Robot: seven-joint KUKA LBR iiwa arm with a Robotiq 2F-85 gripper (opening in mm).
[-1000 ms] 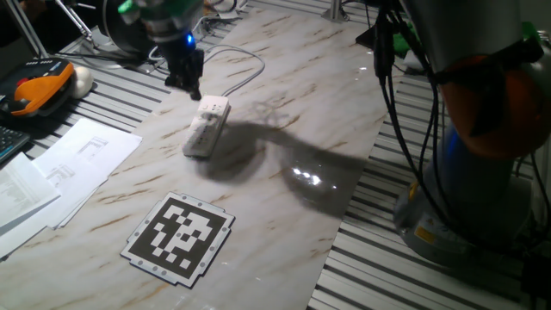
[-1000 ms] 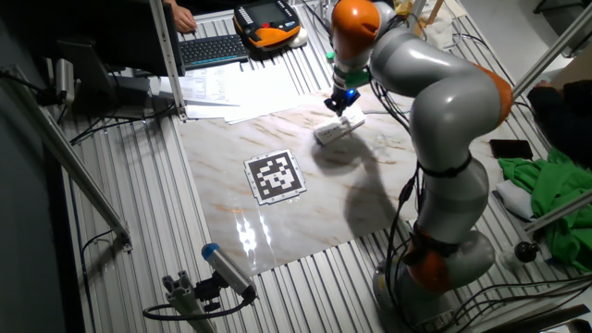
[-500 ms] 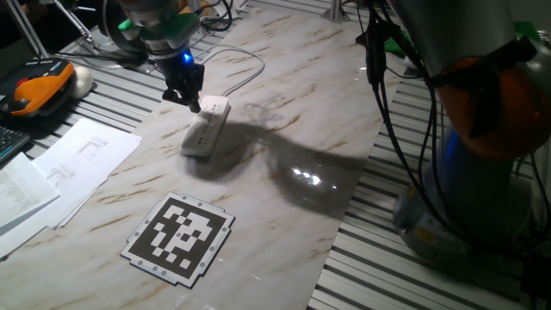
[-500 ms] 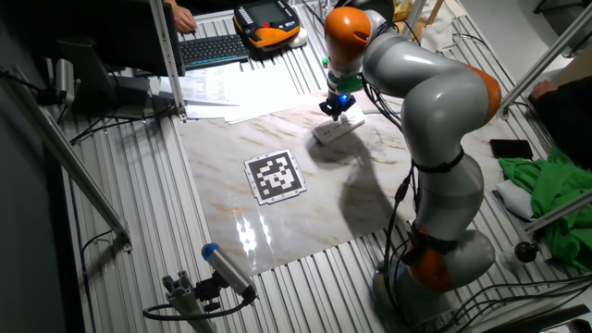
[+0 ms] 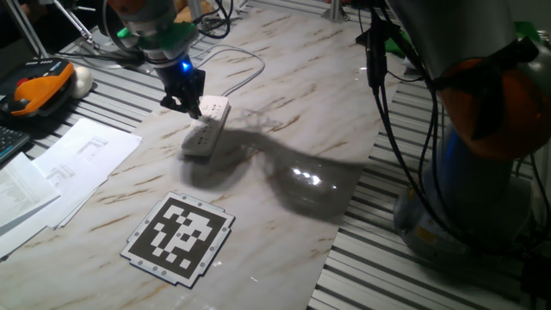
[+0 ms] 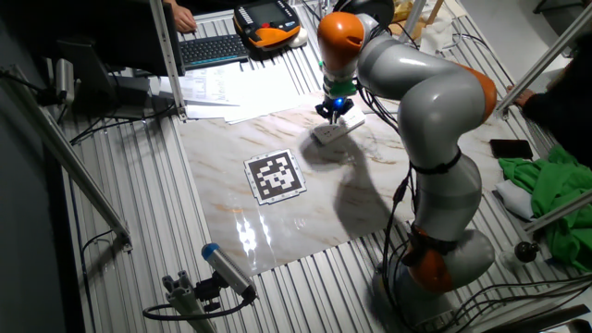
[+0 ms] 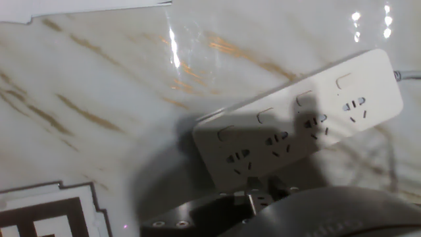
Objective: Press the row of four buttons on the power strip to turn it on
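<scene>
The white, elongated plastic power strip (image 5: 206,129) with rounded corners is lying flat on the pale marble-patterned table top (image 5: 284,103), beyond the square black-and-white patterned marker board (image 5: 180,235) as seen in one fixed view. Its white cable (image 5: 245,65) is being run away from the far end of the strip. The black two-finger gripper (image 5: 193,107) is being held over the middle part of the strip, its tips well clear of the strip's surface. In the other fixed view the gripper (image 6: 334,110) is likewise being shown near the strip's (image 6: 330,130) middle, toward the end nearer the marker board (image 6: 275,176). In the hand view the strip (image 7: 299,125) is being seen lengthwise with sockets and four button outlines. The fingers are nearly closed.
</scene>
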